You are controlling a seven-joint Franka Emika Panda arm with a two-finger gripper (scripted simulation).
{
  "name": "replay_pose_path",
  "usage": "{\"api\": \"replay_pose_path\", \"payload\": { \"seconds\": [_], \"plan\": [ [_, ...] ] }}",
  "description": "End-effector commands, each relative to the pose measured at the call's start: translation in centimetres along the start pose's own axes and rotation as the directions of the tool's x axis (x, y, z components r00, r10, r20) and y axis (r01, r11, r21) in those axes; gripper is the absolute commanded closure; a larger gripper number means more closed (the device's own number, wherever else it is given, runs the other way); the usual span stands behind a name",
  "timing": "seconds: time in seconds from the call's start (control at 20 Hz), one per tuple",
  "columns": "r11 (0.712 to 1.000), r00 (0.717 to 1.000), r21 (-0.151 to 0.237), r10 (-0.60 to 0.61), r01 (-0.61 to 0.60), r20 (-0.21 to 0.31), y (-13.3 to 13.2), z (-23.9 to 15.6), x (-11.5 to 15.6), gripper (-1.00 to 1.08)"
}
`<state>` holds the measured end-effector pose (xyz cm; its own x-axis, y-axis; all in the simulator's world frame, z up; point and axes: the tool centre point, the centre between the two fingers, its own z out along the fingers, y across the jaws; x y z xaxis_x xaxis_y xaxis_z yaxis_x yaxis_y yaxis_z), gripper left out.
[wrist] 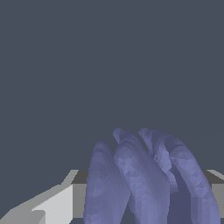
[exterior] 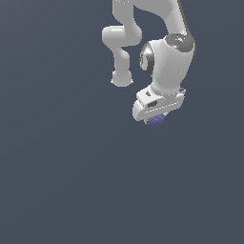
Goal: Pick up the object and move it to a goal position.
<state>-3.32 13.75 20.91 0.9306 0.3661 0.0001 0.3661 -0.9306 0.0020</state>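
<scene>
1. In the exterior view you see the white arm (exterior: 164,57) reaching down from the upper edge of the picture, its wrist bent so that the tool (exterior: 155,119) points downward.
2. The object (exterior: 155,122), a small blue-violet lump, sits right at the lower end of the tool, touching it and partly hidden by the white tool body. Only a little of it pokes out underneath.
3. Around it you see only plain dark grey-blue; whether that is a worktop or open background cannot be told, and no shadow or contact under the object can be made out.
4. In the wrist view the object (wrist: 148,179) fills the near part of the picture. You can count about four rounded, finger-like ridges lying side by side and tapering to blunt tips that point away from the camera.
5. A pale grey finger (wrist: 52,203) of the tool lies just beside the object on one flank, and a dark grey edge of the tool shows on the other flank.
6. The tool appears pinched on the object, with the ridges caught between its two sides.
</scene>
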Motion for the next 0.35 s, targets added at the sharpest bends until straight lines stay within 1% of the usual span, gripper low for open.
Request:
{"api": "replay_pose_path", "payload": {
  "seconds": [0.0, 0.15, 0.3],
  "plan": [
    [1.000, 1.000, 0.000, 0.001, -0.001, 0.001, -1.4, -1.1, -0.2, 1.08],
    [1.000, 1.000, 0.001, 0.002, -0.002, 0.000, -2.5, -1.9, -0.3, 1.08],
    [1.000, 1.000, 0.001, 0.002, -0.002, 0.000, -2.9, -2.2, -0.4, 1.08]
  ]
}}
